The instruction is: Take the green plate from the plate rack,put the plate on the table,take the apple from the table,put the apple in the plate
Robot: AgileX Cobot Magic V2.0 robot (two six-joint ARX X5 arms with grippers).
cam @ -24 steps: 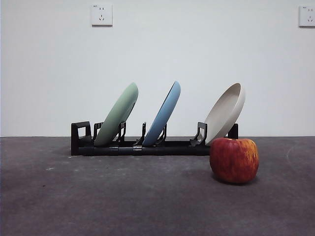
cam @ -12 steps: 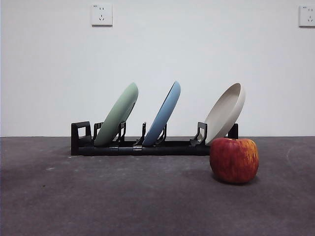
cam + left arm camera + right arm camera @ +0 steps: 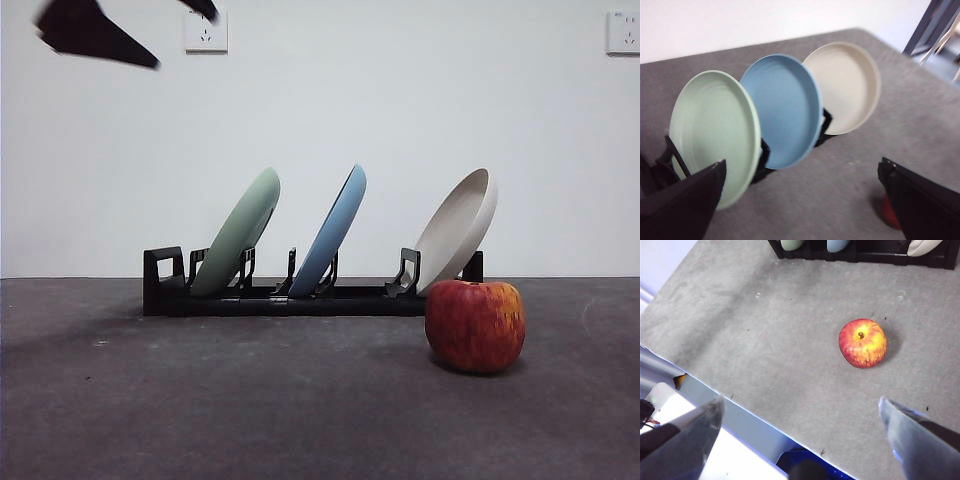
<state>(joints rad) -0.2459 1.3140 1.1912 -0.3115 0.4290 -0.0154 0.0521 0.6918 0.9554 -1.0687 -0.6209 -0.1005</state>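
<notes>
The green plate (image 3: 240, 235) leans in the leftmost occupied slot of the black plate rack (image 3: 300, 300), far across the table (image 3: 250, 400). My left gripper (image 3: 185, 40) shows as black tips at the top left corner, high above the rack's left end. In the left wrist view its jaws (image 3: 802, 165) are open and empty, with the green plate (image 3: 715, 130) close ahead. The red apple (image 3: 475, 325) rests on the table in front of the rack's right end. My right gripper (image 3: 801, 400) hangs open and empty high over the table's near edge, well short of the apple (image 3: 862, 342).
A light blue plate (image 3: 330, 235) and a cream-white plate (image 3: 458, 230) lean in the rack to the right of the green one. Two wall sockets (image 3: 625, 32) sit on the white wall behind. The table's near edge (image 3: 730, 397) runs below the right gripper.
Black jaws of the left arm have come into the front view at the top left corner. The plates, the rack and the apple have not moved.
</notes>
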